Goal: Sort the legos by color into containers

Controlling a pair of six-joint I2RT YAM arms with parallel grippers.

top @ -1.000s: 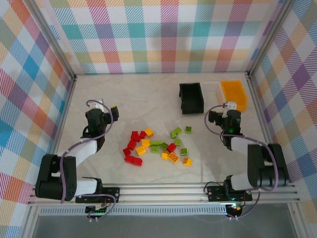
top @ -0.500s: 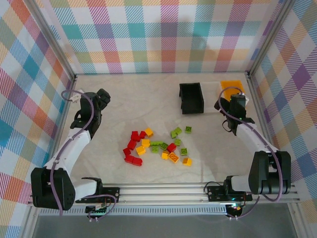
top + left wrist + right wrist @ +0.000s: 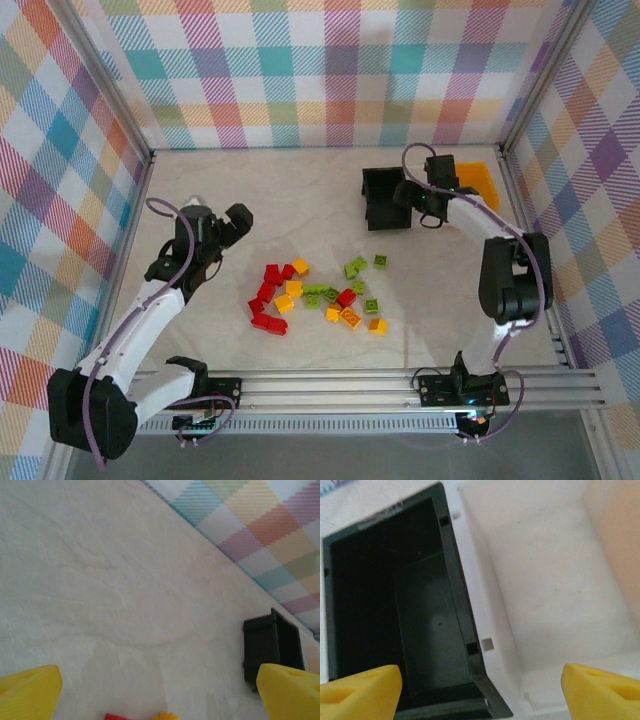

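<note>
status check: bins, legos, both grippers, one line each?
black bin: upright, empty.
white bin: upright, visible part empty.
orange bin: upright, partly hidden, visible part empty.
legos: loose in a cluster on the table, unsorted.
left gripper: open, holding nothing.
right gripper: open, holding nothing, above where the black and white bins meet.
</note>
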